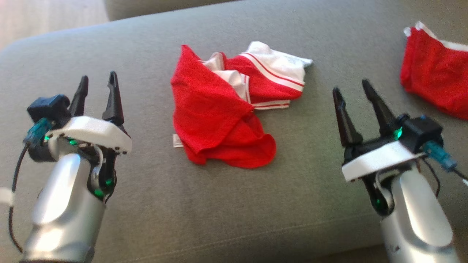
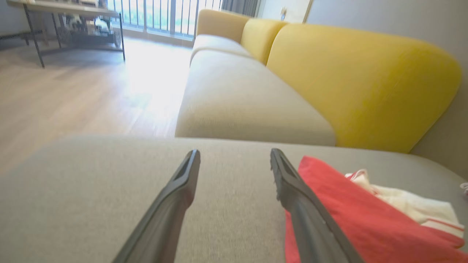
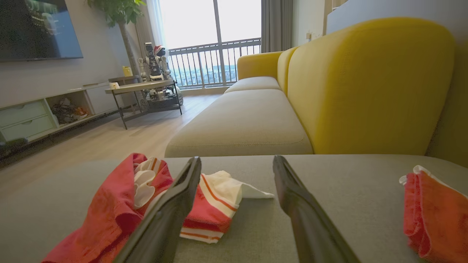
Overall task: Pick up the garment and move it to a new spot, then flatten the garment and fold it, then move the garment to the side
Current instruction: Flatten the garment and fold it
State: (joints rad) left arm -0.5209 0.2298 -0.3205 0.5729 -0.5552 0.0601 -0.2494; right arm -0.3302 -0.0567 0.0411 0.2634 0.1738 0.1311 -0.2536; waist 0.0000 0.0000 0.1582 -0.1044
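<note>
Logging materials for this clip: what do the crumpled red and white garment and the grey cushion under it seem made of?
Garment: probably a soft knit fabric, matte; it lies in loose folds, with white striped trim. Grey cushion: probably woven upholstery cloth, matte, with a fine grain and a seam near its front edge.

The garment (image 3: 109,219) lies bunched on itself, so its cut and which side faces up can't be told. In the right wrist view one finger (image 3: 162,219) of the right gripper (image 3: 237,158) covers its middle, and its near hem drops below the bottom edge. In the left wrist view the left gripper (image 2: 234,151) hides its near side. A white tag (image 1: 177,140) on the hem nearest the left gripper is too small to read. Off the right gripper's outer side, a second red cloth (image 1: 435,73) runs out past the view's edge.
</note>
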